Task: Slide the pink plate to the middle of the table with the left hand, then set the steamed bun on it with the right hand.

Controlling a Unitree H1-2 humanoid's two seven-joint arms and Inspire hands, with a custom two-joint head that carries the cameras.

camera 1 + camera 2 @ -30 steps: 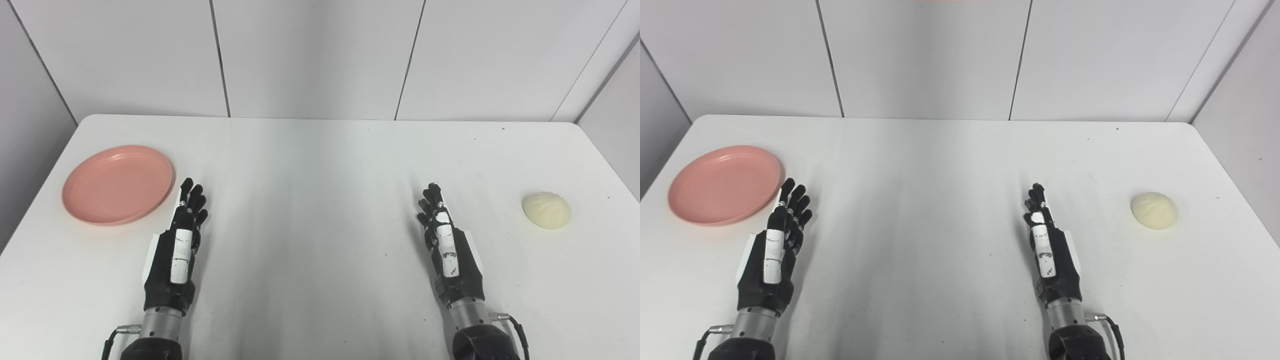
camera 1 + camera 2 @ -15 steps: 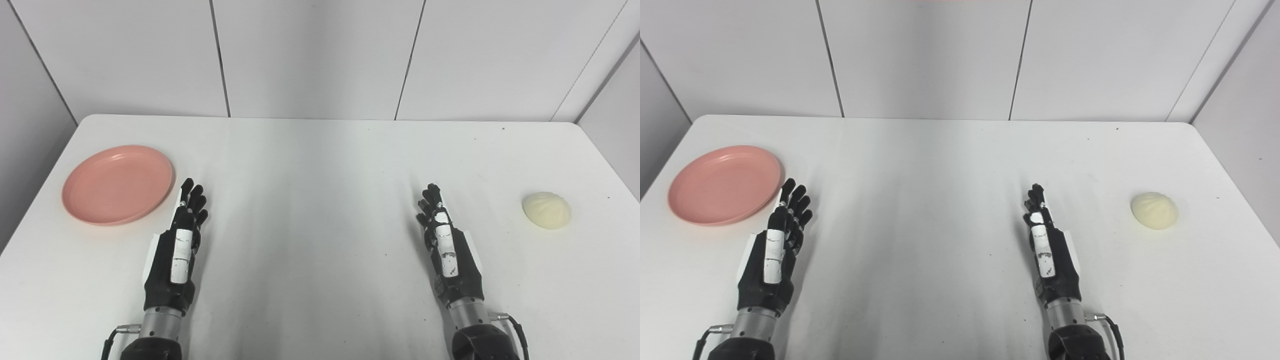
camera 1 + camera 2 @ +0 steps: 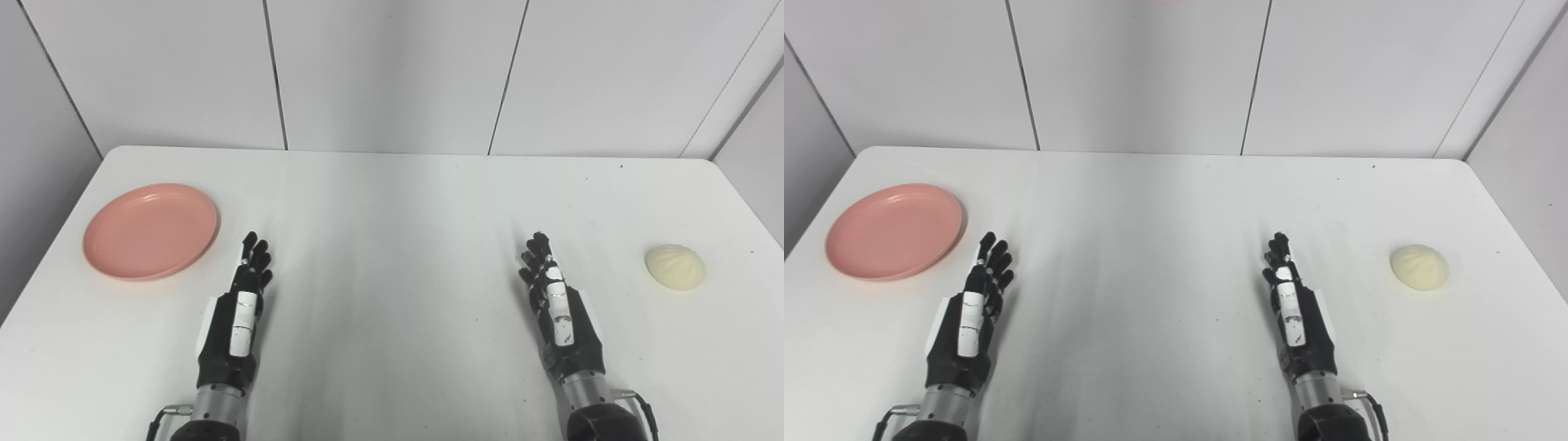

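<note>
- Fingers straight and empty on both hands, left hand (image 3: 236, 315) and right hand (image 3: 560, 312), at lower frame.
- Plate (image 3: 150, 230) upper left, bun (image 3: 674, 267) far right (each nearest its own hand, untouched).

no readable text, no labels, no brands, no numbers, no signs anywhere

Plate (image 3: 150, 231): on the table (image 3: 392, 202), far left
Steamed bun (image 3: 674, 267): on the table, far right, well apart from the plate
Left hand (image 3: 236, 318): near the plate, to its right and closer to the front edge
Right hand (image 3: 560, 312): left of the bun, not touching it
Middle of the table: between the two hands
</note>
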